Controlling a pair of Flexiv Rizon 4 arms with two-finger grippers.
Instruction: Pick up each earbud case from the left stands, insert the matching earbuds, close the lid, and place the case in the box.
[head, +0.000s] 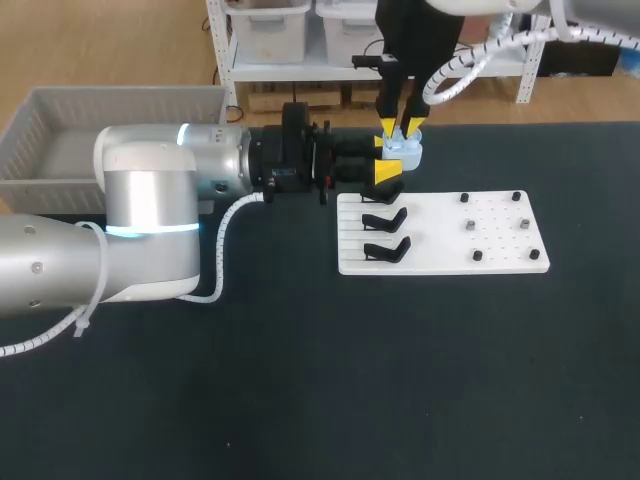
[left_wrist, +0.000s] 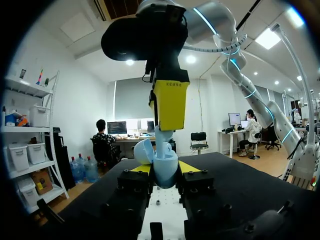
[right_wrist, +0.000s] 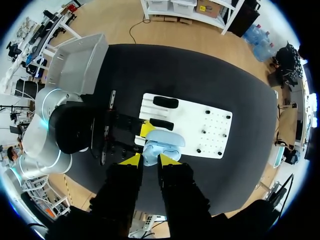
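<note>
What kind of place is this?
Probably a robotics test bench: a left arm and right arm meet over a dark table, a white board carries black stands, and the left hand grips a pale blue earbud case.

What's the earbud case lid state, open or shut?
Open: in the left wrist view the lid sits swung aside off the earbud case body.

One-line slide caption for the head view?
Left pincer grips an open light-blue earbud case at the far edge of the white stand board, right pincer directly above.
</note>
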